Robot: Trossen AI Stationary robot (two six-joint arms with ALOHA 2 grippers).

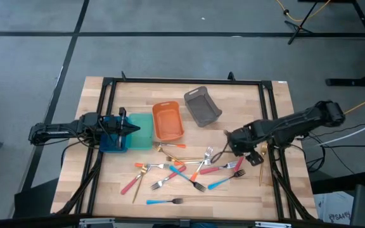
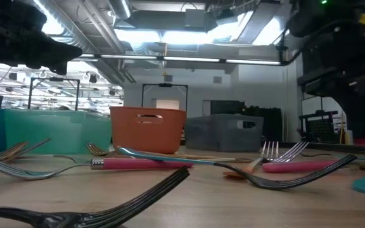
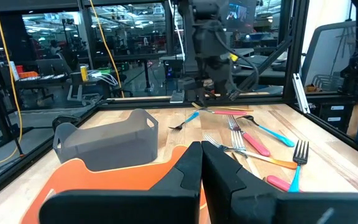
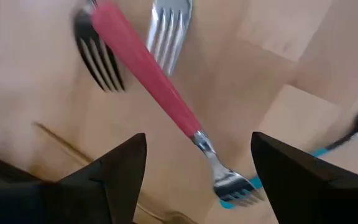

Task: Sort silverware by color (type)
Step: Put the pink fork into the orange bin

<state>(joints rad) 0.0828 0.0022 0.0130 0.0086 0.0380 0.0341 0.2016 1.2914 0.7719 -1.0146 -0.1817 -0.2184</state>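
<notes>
right tool (image 4: 194,180) wide over red-handled fork (image 4: 148,74), frame centre | we judge it light, stiff, slippery | grip mid-handle | left tool (image 3: 202,165) narrow

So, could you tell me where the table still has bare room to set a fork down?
Bare wood lies along the far edge left of the grey bin, in the near left corner beside the pink fork, and near right of the lone blue fork. The middle is crowded with crossed forks, where the open right pincer hovers.
</notes>
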